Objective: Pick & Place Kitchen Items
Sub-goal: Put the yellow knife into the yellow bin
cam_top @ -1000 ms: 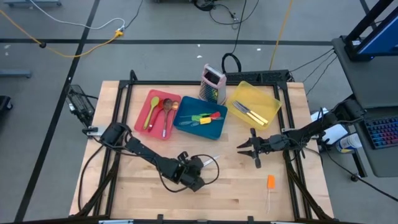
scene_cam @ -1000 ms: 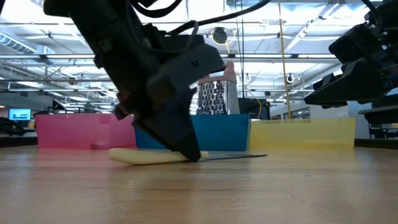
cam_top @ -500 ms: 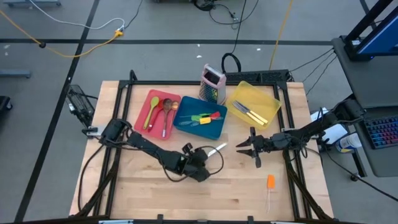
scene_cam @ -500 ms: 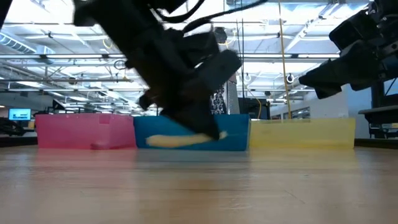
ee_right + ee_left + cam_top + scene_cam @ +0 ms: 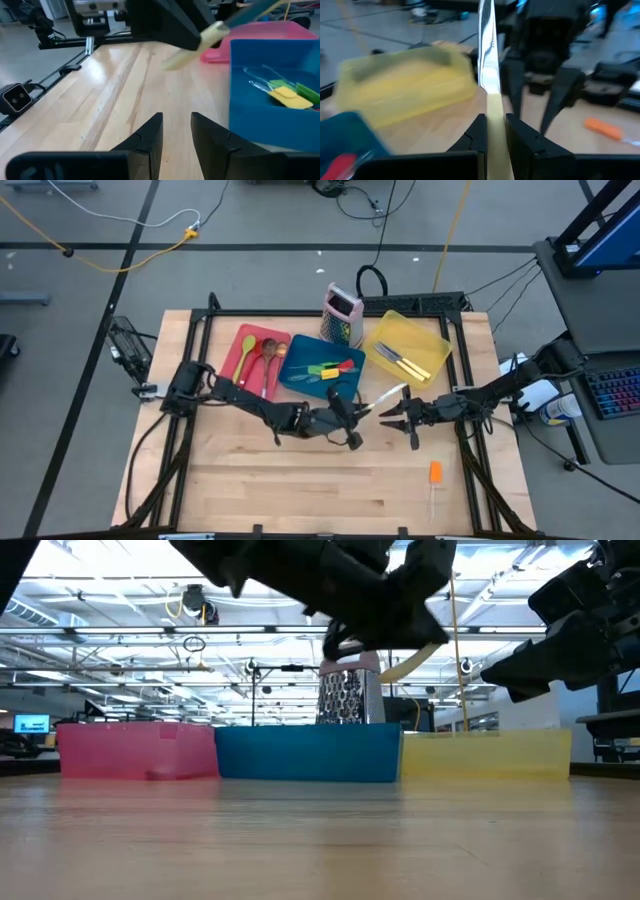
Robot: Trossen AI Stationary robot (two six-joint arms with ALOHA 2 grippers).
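My left gripper [image 5: 358, 416] reaches across the table's middle, shut on a knife [image 5: 386, 398] with a pale handle and a metal blade. The low view shows it [image 5: 412, 660] high above the board. My right gripper [image 5: 384, 419] hovers close by on the right, open, fingertips pointing at the left gripper. Its fingers [image 5: 150, 134] hold nothing. Behind stand a red tray [image 5: 237, 346] with spoons, a blue tray [image 5: 350, 387] with spatulas and a yellow tray [image 5: 432, 335] with cutlery. An orange spatula [image 5: 435, 471] lies flat on the table near the right front. My left gripper pinches the knife's pale handle [image 5: 493, 109] between its two fingers [image 5: 477, 131]. The fingers lie along the knife, so the blade [image 5: 486, 47] runs on past the fingertips toward the yellow tray. The knife is lifted clear of the table and slants upward.
A metal box grater with a pink top [image 5: 342, 314] stands upright behind the blue and yellow trays. The two grippers are only a short way apart. Bare wood [image 5: 250, 485] stretches along the near side of the table.
My left gripper has risen from the table's near middle and swung right and farther back, toward the right gripper and the yellow tray. The knife, which lay on the board under the fingers, is now lifted clear and carried along with it.
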